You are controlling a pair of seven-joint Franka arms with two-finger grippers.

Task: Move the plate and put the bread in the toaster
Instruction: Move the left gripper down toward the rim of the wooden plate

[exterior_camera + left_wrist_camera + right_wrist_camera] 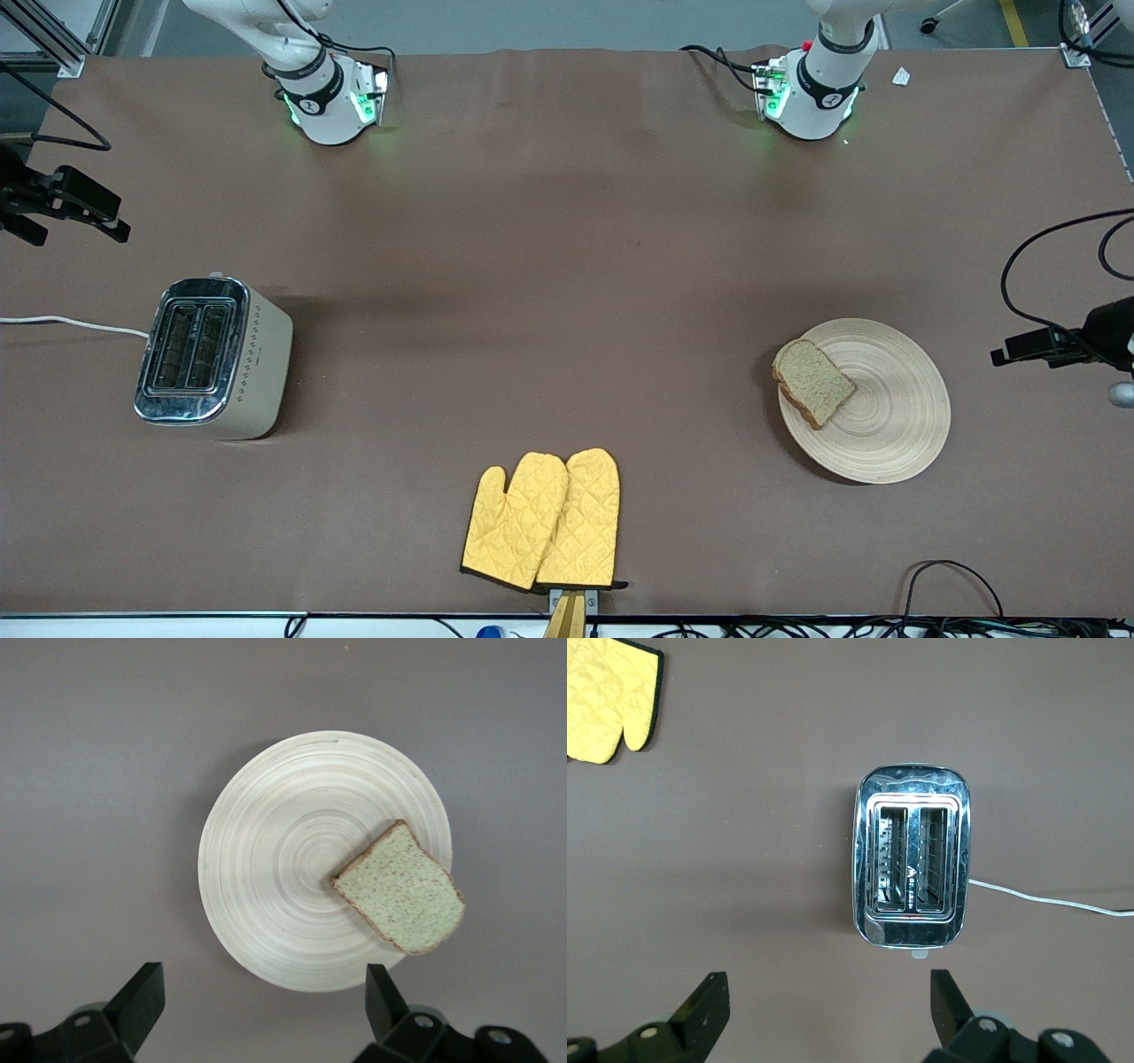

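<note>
brown bread (813, 382) perhaps overhanging plate (886, 416) rim

Left hand (257, 1010) raised high, fingers (142, 992) spread wide, right hand (824, 1010) likewise raised, fingers (704, 997) apart

Seen from above: toaster (912, 861) upright on brown bench (744, 868), both slots empty, chrome top shining. White cord (1050, 902) running from its side along the bench. Yellow oven mitt (607, 695) lying well apart from the toaster. Right gripper (828, 1005) hung above bare bench just beside the toaster, fingers (704, 1001) spread wide, holding nothing.
</note>
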